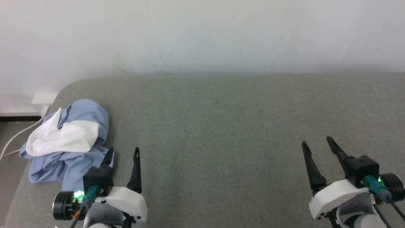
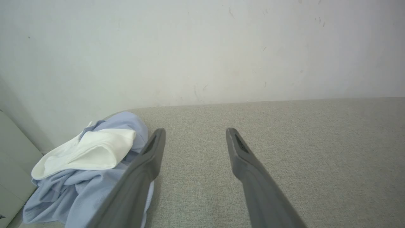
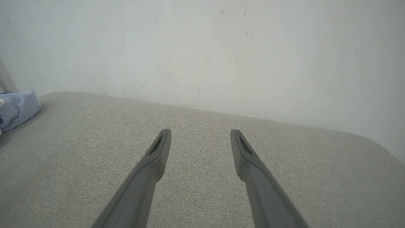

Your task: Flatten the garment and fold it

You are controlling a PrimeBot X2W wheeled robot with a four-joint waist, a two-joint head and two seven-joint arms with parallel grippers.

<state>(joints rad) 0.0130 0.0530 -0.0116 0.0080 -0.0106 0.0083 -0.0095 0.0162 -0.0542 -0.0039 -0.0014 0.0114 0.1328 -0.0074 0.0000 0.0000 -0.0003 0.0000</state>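
The left gripper [image 1: 124, 151] hovers with its fingers spread and empty, one finger just beside the garment [image 1: 71, 160]. The garment lies bunched in a heap at the left edge of the grey padded surface [image 1: 221, 126], near its far left corner, with a white part folded on top. The right gripper [image 1: 317, 147], also spread and empty, hangs well apart over the bare right side. A good start is probably to pinch one outer blue layer at the heap's near edge and draw it toward the middle, within the right gripper's reach.
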